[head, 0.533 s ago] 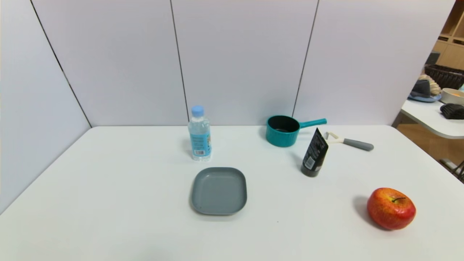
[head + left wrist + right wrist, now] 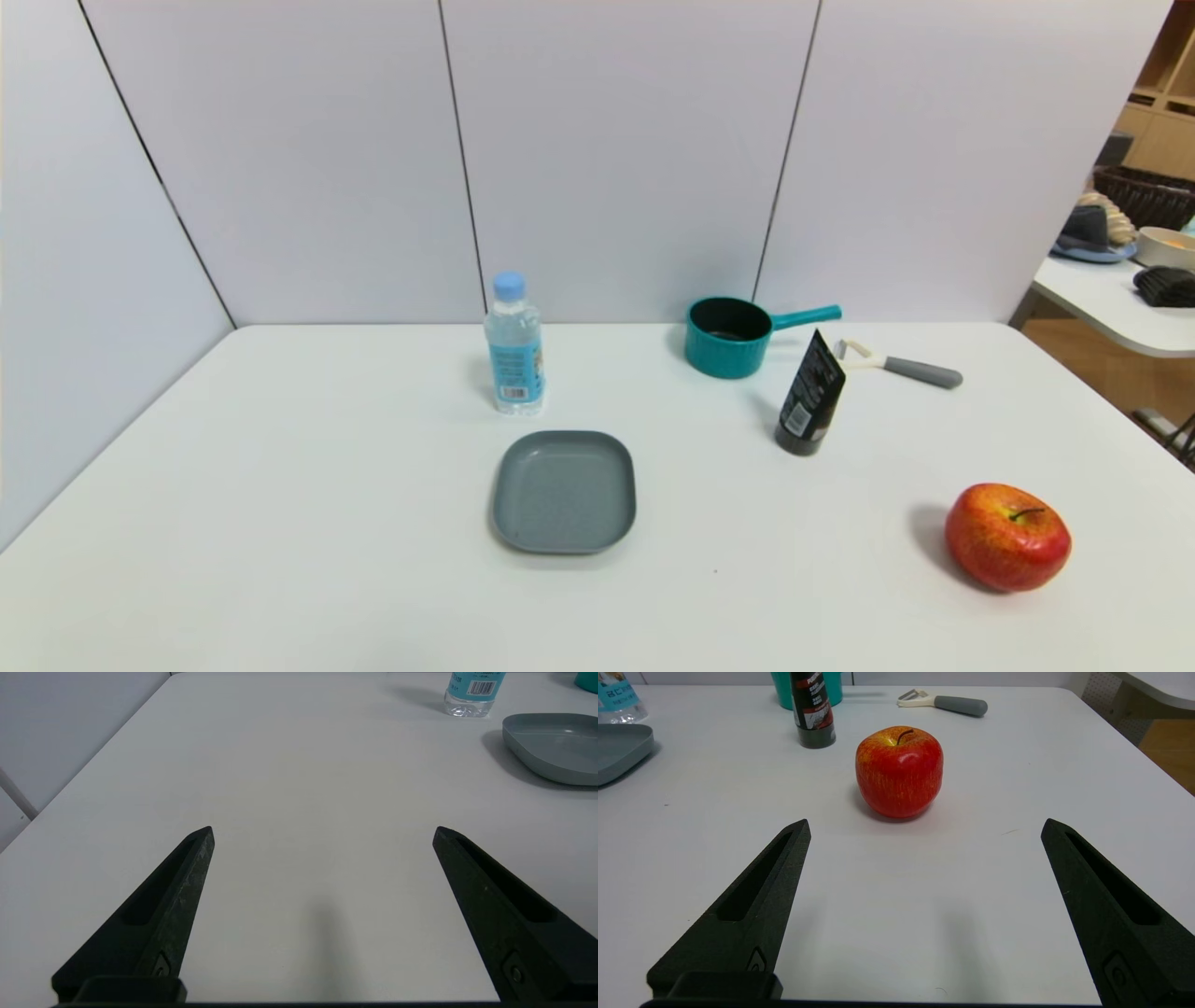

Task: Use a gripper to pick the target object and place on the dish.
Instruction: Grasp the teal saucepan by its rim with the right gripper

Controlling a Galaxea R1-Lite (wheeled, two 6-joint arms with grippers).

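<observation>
- My left tool [image 2: 322, 833] hangs over the bare near-left part of the white surface [image 2: 280, 485], its black fingers spread wide, gripping nothing.
- My right tool [image 2: 924, 826] hangs over the near-right part, fingers likewise spread wide and empty, with the red apple [image 2: 1007, 536] just ahead of it.
- The small teal ribbed saucepan [image 2: 728, 337] stands upright at the far edge of the surface, near the wall. Its straight teal handle [image 2: 805, 316], the long axis, runs level and points to my right.
- The flat grey square dish [image 2: 564, 491] lies nearer me, left of the saucepan and well apart from it.
- A black tube [image 2: 808, 397] stands on its cap between saucepan and apple.
- A clear water bottle [image 2: 513, 347] stands behind the dish.
</observation>
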